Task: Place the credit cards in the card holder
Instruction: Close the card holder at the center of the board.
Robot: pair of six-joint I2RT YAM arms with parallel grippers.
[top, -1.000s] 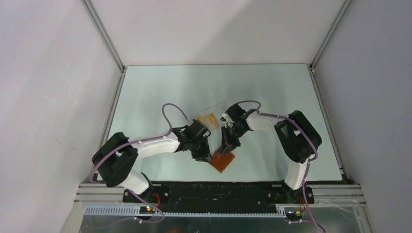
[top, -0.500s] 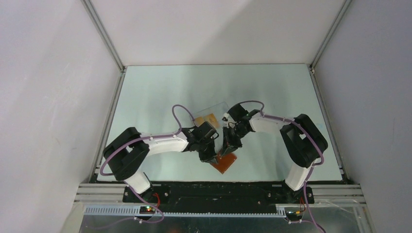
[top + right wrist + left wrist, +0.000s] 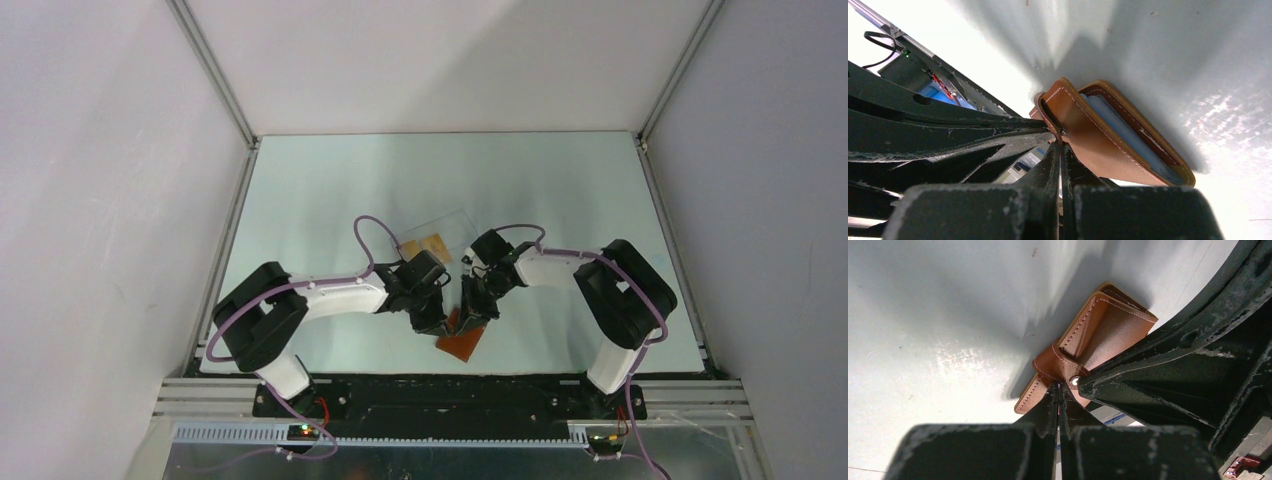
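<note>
The brown leather card holder [image 3: 463, 343] lies near the table's front edge, between both grippers. Its cover [image 3: 1093, 145] is raised, showing grey-blue pockets [image 3: 1128, 135]. My right gripper [image 3: 469, 321] [image 3: 1058, 144] is shut on the cover's edge by the metal snap [image 3: 1064, 132]. From the left, my left gripper [image 3: 438, 324] [image 3: 1058, 386] is shut on the snap tab [image 3: 1052, 365]. The orange-gold credit cards [image 3: 432, 245] lie behind the grippers, apart from both.
The cards rest in a clear plastic box [image 3: 445, 222] at mid table. Grey walls with metal rails [image 3: 225, 255] bound the pale green table on three sides. Both arm bases [image 3: 450, 400] stand at the near edge.
My left arm has swung right to the card holder and its jaws have closed at the tab. The right gripper and the holder have shifted slightly toward the near edge.
</note>
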